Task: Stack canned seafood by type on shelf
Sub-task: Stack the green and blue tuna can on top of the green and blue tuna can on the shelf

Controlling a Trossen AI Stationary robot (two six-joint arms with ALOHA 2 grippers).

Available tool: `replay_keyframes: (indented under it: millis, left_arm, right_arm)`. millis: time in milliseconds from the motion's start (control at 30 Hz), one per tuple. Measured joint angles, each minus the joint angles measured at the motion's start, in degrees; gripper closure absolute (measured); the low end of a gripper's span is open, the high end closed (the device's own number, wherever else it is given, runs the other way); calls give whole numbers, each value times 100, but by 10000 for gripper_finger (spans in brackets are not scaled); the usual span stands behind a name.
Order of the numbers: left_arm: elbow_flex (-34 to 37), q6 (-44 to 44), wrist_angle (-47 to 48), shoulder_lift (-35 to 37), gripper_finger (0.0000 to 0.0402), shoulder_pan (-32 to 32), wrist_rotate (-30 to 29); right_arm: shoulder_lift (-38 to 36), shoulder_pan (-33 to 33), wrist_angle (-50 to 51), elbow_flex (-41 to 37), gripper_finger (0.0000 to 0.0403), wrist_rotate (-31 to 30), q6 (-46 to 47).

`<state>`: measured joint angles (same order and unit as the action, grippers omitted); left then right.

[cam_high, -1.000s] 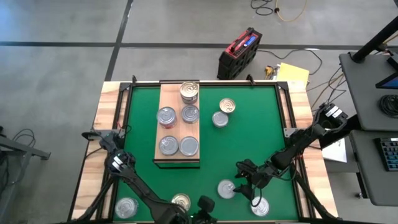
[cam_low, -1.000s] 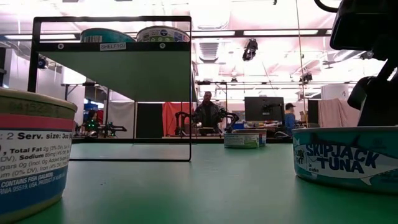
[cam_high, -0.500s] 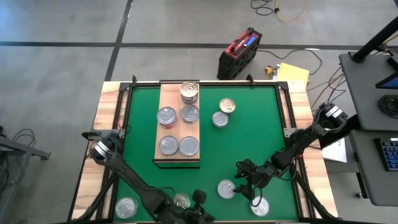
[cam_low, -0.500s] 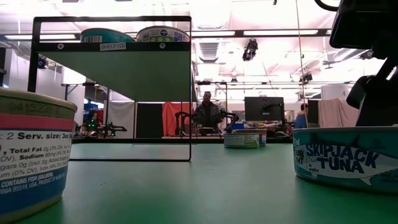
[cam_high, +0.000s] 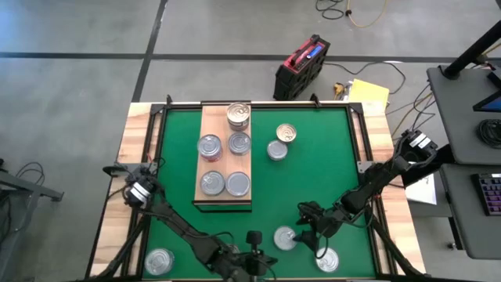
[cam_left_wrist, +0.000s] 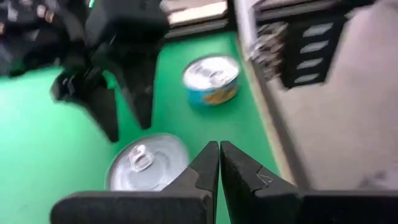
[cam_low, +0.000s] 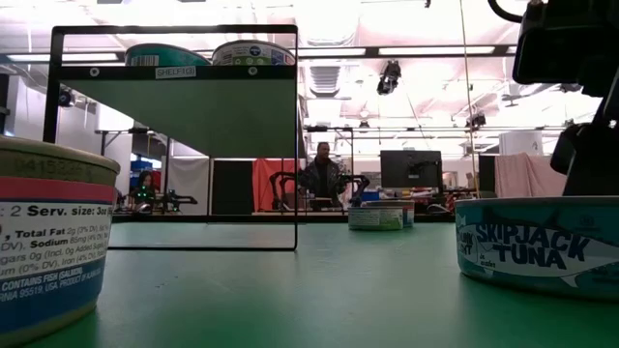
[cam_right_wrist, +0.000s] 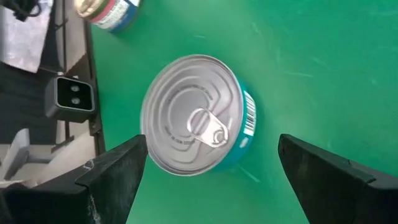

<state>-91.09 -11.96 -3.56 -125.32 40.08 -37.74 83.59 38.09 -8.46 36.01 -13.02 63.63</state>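
Note:
The shelf (cam_high: 223,157) is a raised wooden board that carries several tins, two of them stacked at its far end (cam_high: 239,115). Two tins (cam_high: 281,142) rest on the green mat beside it. Near the front edge, my right gripper (cam_right_wrist: 210,142) is open, its fingers standing on either side of a silver-lidded tuna tin (cam_high: 285,238) without touching it. My left gripper (cam_left_wrist: 219,149) is shut and points toward the table's right, its tips short of that same tin (cam_left_wrist: 146,168). It does not touch the tin.
Another teal-labelled tin (cam_high: 326,259) lies right of the right gripper, and one more (cam_high: 159,261) sits at the front left. A small camera (cam_right_wrist: 74,93) stands at the table's near edge. In the low view a pink-banded tin (cam_low: 48,242) stands close by.
My left arm has sunk and moved away from the near edge, its shut gripper coming close to the tuna tin. It now covers the gold-lidded tin that showed at the front before.

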Motion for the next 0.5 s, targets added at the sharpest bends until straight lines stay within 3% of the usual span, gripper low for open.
replay_keyframes:
  millis: [167, 500]
  left_arm:
    - [-302, -144, 184, -312, 402, -80, -292]
    - [-588, -648, 622, -673, 402, -235, -283]
  right_arm:
    - [4, 0, 167, 0, 48, -2, 92]
    - [173, 0, 153, 0, 48, -43, 101]
